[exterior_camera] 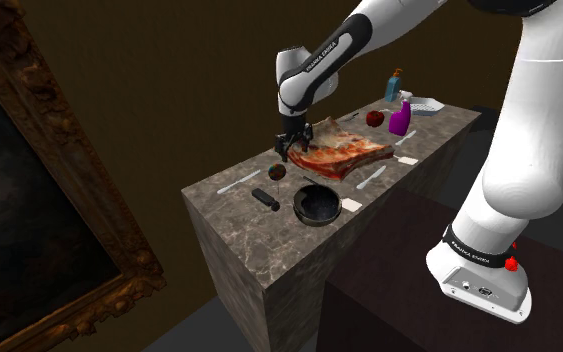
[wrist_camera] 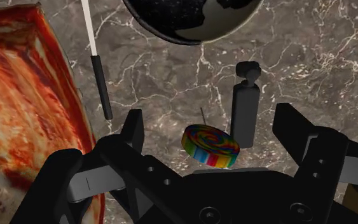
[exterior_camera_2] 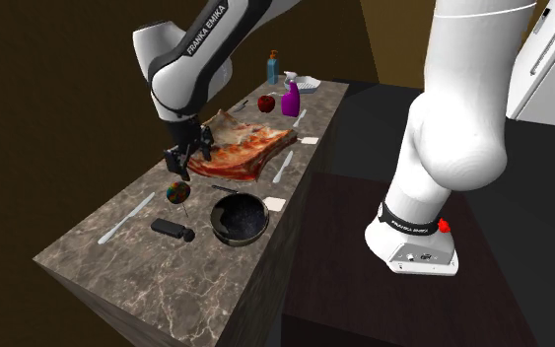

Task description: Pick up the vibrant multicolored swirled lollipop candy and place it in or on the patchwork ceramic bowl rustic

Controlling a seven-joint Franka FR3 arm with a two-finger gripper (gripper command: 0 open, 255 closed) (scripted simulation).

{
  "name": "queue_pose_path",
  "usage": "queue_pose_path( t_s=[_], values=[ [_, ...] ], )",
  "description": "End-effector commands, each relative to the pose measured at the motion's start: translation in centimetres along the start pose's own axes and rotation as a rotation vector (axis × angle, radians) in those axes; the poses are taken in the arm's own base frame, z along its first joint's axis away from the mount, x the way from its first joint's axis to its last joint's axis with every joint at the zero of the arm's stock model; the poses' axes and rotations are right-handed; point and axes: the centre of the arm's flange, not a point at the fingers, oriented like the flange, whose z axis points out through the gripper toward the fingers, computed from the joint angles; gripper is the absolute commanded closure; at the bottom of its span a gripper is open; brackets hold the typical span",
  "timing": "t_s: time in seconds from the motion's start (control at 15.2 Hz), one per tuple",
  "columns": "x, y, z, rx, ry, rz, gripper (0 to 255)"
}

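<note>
The spread gripper (wrist_camera: pixel 209 121) is held over the swirled lollipop (wrist_camera: pixel 211 146) — a descent and pinch are judged due next.

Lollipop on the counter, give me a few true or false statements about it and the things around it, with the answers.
1. The lollipop is inside the bowl. False: it is on the counter, beside the bowl, under the gripper.
2. The gripper's fingers stand apart on either side of the lollipop and do not clasp it. True.
3. The black cylinder lies on the slab of meat. False: it lies on the bare stone near the bowl.
4. A purple spray bottle stands next to a red apple. True.
5. The bowl has nothing in it. True.
</note>
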Motion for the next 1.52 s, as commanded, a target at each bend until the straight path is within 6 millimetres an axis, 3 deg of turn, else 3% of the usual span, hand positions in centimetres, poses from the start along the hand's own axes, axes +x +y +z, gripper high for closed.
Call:
queue_pose_path(
  t_s=[0.0, 0.4, 0.92, 1.45],
  values=[
    [1.7, -0.5, 1.5, 0.004, 0.011, 0.014, 0],
    [7.9, -1.6, 5.6, 0.016, 0.044, 0.053, 0],
    [8.2, -1.6, 9.7, 0.016, 0.044, 0.053, 0],
    [8.2, -1.6, 9.7, 0.016, 0.044, 0.053, 0]
  ],
)
